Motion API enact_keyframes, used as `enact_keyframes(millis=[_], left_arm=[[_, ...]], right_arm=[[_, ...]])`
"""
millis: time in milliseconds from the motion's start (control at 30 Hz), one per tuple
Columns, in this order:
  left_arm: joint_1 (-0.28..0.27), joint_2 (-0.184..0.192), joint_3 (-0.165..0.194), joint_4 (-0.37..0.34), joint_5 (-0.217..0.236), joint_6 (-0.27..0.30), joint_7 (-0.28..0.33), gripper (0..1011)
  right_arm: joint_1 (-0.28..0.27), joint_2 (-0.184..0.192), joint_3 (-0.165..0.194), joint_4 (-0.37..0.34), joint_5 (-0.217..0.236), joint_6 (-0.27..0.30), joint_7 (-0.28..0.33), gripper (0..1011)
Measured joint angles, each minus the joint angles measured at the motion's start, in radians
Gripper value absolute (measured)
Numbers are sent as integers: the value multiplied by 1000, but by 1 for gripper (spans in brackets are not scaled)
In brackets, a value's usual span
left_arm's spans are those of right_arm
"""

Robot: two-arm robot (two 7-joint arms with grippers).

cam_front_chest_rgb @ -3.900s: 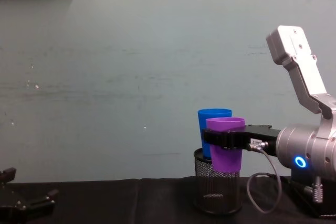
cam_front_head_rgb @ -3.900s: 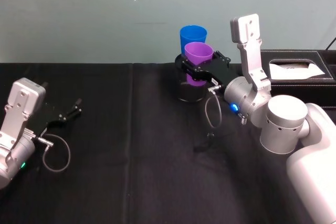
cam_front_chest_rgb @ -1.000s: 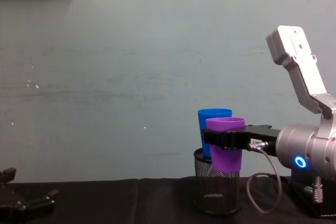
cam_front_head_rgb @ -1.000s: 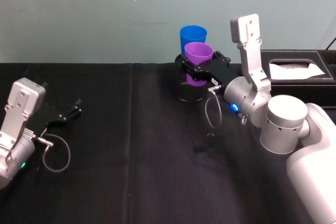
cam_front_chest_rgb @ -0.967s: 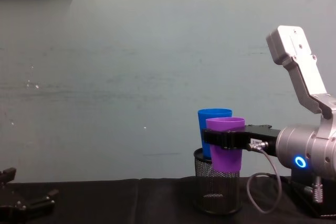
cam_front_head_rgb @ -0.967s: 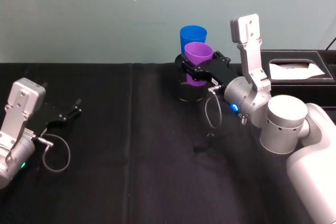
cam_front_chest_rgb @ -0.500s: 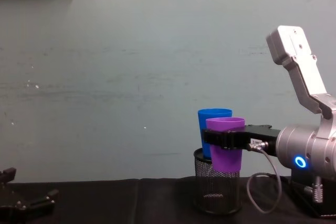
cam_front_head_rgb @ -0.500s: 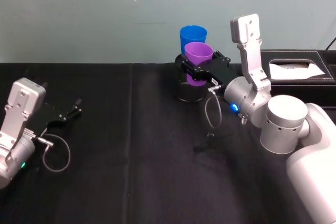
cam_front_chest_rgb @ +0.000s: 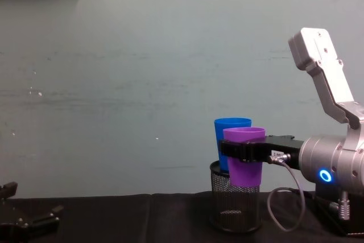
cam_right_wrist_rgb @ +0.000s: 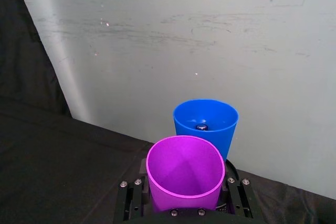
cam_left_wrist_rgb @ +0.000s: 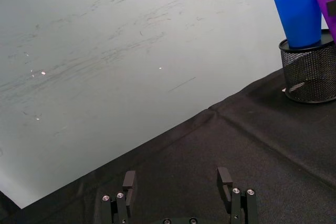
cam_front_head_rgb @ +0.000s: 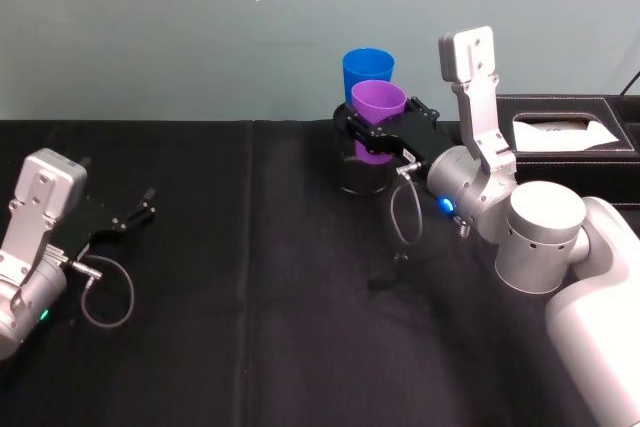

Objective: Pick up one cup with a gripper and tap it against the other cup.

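My right gripper (cam_front_head_rgb: 368,137) is shut on the purple cup (cam_front_head_rgb: 378,107), holding it upright in the air just in front of the blue cup (cam_front_head_rgb: 367,71). The blue cup (cam_front_chest_rgb: 231,132) stands on top of a black wire-mesh pot (cam_front_chest_rgb: 235,203) at the back of the table. The purple cup (cam_right_wrist_rgb: 185,177) sits close against the blue cup (cam_right_wrist_rgb: 206,125), and whether they touch I cannot tell. My left gripper (cam_front_head_rgb: 135,214) rests open, low over the black cloth at the far left, with nothing between its fingers (cam_left_wrist_rgb: 224,181).
A black tissue box (cam_front_head_rgb: 567,129) stands at the back right, behind the right arm. The black cloth (cam_front_head_rgb: 250,297) covers the table, with a pale wall right behind the pot. Loose cables hang from both wrists.
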Motion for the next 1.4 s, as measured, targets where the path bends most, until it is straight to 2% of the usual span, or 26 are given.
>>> enact_keyframes(millis=[1167, 1333, 1400], left_arm=[[0, 0, 0, 0, 0, 0, 0, 1000], [0, 0, 0, 0, 0, 0, 0, 1000], [0, 0, 0, 0, 0, 0, 0, 1000]], right_arm=[[0, 0, 0, 0, 0, 0, 0, 717], [-32, 5, 3, -36, -2, -4, 1, 717], [-67, 12, 3, -72, -2, -6, 3, 717]])
